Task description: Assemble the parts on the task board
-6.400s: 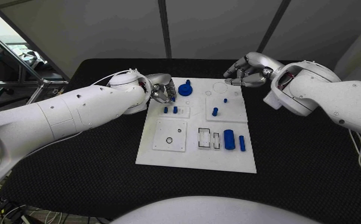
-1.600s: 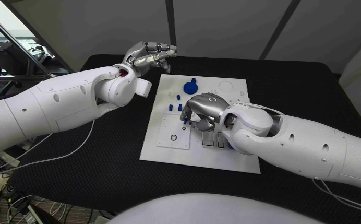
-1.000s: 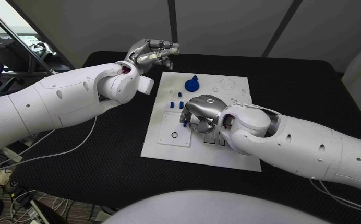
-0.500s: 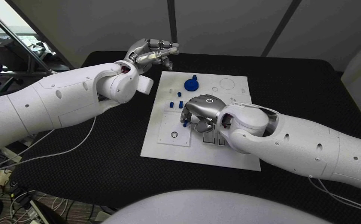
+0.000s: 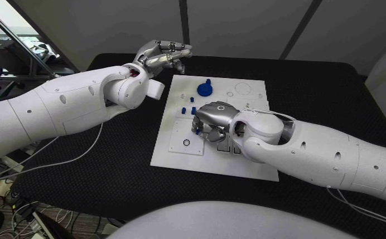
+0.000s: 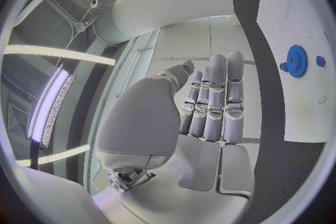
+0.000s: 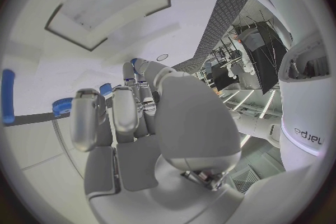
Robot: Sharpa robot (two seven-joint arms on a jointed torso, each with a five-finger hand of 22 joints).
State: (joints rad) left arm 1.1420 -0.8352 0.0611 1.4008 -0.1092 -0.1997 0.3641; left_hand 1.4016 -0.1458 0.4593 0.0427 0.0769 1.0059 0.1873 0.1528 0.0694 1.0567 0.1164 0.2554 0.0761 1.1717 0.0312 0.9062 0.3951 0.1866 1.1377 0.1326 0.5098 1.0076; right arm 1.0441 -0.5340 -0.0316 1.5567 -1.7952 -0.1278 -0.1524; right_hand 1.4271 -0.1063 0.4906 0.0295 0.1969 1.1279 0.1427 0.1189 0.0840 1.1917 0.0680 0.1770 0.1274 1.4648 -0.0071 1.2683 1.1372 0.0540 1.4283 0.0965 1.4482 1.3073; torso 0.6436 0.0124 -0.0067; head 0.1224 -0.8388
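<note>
Right now my right hand (image 5: pixel 211 121) sits low over the middle of the board (image 5: pixel 249 169), its fingers curled down toward the plate. From the right wrist view I see small blue bits at the fingertips (image 7: pixel 105 89), but I cannot tell whether the hand is pinching a peg or only hovering beside one. A blue peg (image 7: pixel 8 96) stands upright on the plate at my fingertips.

My left hand (image 5: pixel 163 55) is raised off the far left corner of the board, over the black table (image 5: pixel 322 88). In its wrist view the fingers (image 6: pixel 218 98) lie straight and pressed side by side, with nothing between them.

On the board, the blue gear (image 5: pixel 205 89) stands at the far end, and two short blue pegs (image 5: pixel 188 111) stand upright just nearer than it, beside my right hand. A square plate with a round hole (image 5: pixel 185 143) lies on the near left part of the board.

I judge this as the picking or seating of one small peg by the right hand, with most of the assembly not yet done. Next I would want a clear look at the fingertips to confirm the grasp, then line the part up squarely over its socket before pressing. A tilted peg could jam or slip out.
</note>
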